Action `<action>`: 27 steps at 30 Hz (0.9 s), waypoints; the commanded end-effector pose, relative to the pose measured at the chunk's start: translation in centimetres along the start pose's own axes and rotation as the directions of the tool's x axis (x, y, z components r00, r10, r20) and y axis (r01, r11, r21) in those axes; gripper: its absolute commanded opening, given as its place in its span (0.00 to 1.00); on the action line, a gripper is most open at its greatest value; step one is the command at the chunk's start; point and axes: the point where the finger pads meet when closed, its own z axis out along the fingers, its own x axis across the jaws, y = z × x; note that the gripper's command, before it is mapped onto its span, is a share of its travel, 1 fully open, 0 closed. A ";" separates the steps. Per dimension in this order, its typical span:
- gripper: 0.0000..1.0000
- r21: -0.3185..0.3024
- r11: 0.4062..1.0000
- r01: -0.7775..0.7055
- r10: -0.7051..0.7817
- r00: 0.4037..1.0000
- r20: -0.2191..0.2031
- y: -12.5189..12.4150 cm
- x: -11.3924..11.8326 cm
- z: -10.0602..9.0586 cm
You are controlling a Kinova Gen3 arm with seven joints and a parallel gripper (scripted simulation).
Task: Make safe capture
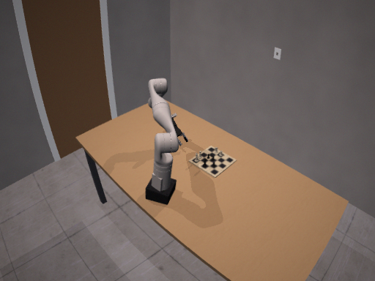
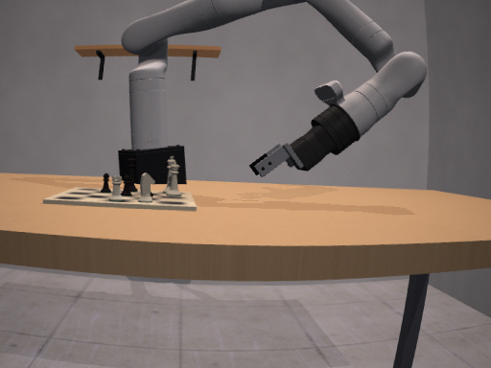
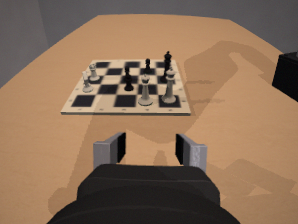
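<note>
My gripper (image 1: 183,141) (image 2: 258,168) (image 3: 150,143) is open and empty, tilted above the table beside the chessboard (image 1: 225,167) (image 2: 120,206) (image 3: 125,111). All visible pieces stand upright. In the wrist view, a white king (image 3: 170,90) and a white queen-like piece (image 3: 145,92) stand in the near row at the right. A white knight (image 3: 87,83) and a white rook (image 3: 94,72) are at the left. A black piece (image 3: 128,81) stands centrally, a black pawn (image 3: 147,66) farther back, and a tall black king (image 3: 167,62) at the right. Edge letters and digits are too small to read.
The arm's black base (image 1: 160,191) (image 3: 287,75) stands on the table (image 1: 271,205) (image 2: 312,220) near one long edge, beside the board. A wall shelf (image 2: 182,51) is behind the arm. Arm shadows fall across the table.
</note>
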 end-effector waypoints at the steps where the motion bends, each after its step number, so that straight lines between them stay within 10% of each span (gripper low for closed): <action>1: 1.00 -0.013 1.000 -0.007 0.007 1.000 0.005 -0.9 -0.2 -1.2; 12: 1.00 -0.013 1.000 -0.007 0.007 1.000 0.005 -5.3 -0.2 -4.8; 27: 1.00 -0.037 0.998 -0.053 0.052 0.999 -0.017 -5.9 -0.5 -4.3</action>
